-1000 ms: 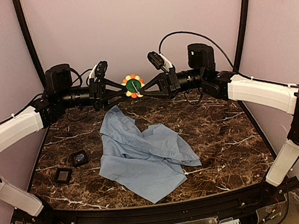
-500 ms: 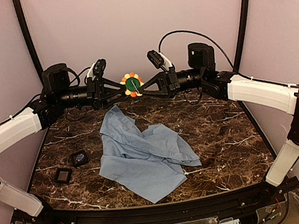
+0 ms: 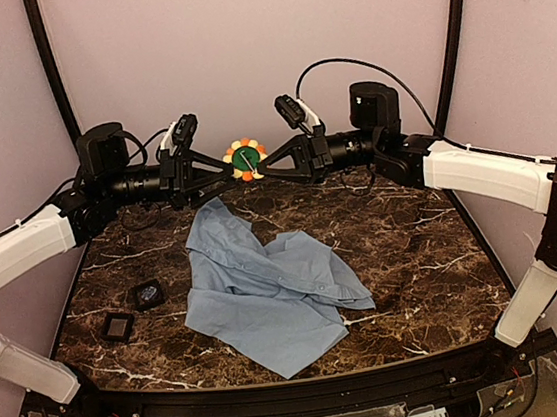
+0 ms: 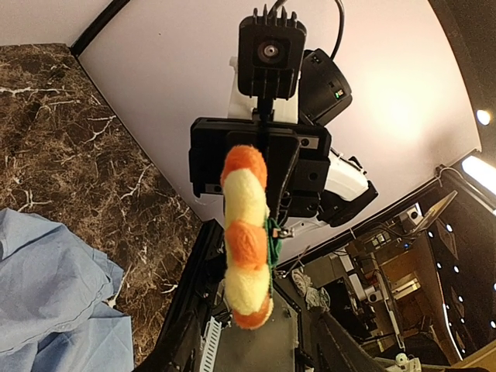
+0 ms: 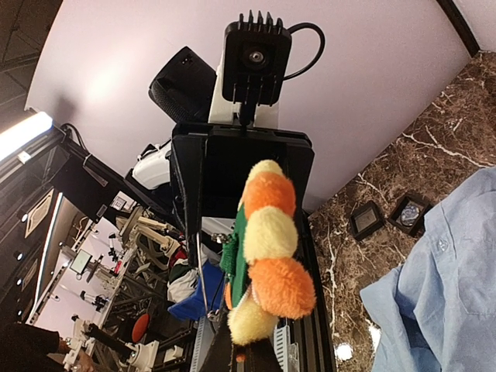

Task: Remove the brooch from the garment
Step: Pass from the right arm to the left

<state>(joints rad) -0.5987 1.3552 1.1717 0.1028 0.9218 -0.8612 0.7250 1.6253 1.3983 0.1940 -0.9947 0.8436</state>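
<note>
the shirt lies crumpled on the surface. behind it the brooch hangs in the air, apart from the shirt, gripped from both sides by the left pincer and the right pincer.

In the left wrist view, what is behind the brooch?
The right gripper, its black body and wrist camera facing this way. The brooch covers that gripper's fingers, so their hold cannot be seen there.
</note>
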